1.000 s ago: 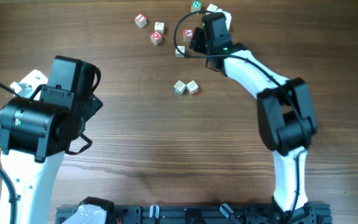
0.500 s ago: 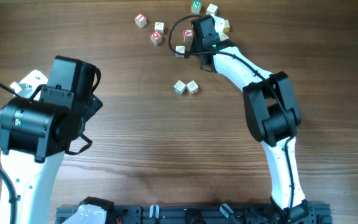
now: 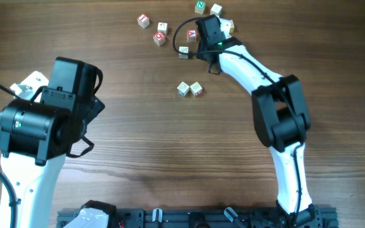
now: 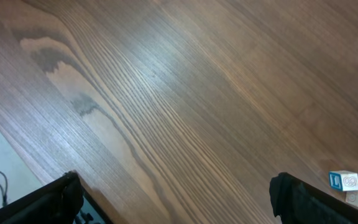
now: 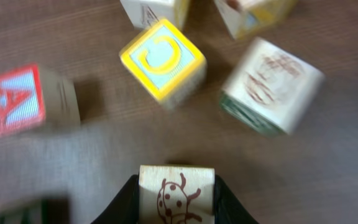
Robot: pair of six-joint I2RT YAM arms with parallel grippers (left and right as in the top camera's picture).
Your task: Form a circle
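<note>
Right hand [image 5: 177, 186] closed on the ladybug cube [image 5: 178, 199], fingers against both its sides. Left hand [image 4: 173, 193] spread wide, empty, well apart from the C cube [image 5: 163, 60]. Circle [image 3: 217, 9] not yet a ring, only a tight clump around the C cube. C cube lies straight ahead of the held cube, just apart. Right arm much nearer. Cubes square, no long axis; C cube sits cornerwise to the hand.

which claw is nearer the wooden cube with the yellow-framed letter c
Right. The right claw, closed on a pale wooden cube with a ladybird drawing, sits just short of the yellow-framed C cube; the left claw hangs open far off.
</note>
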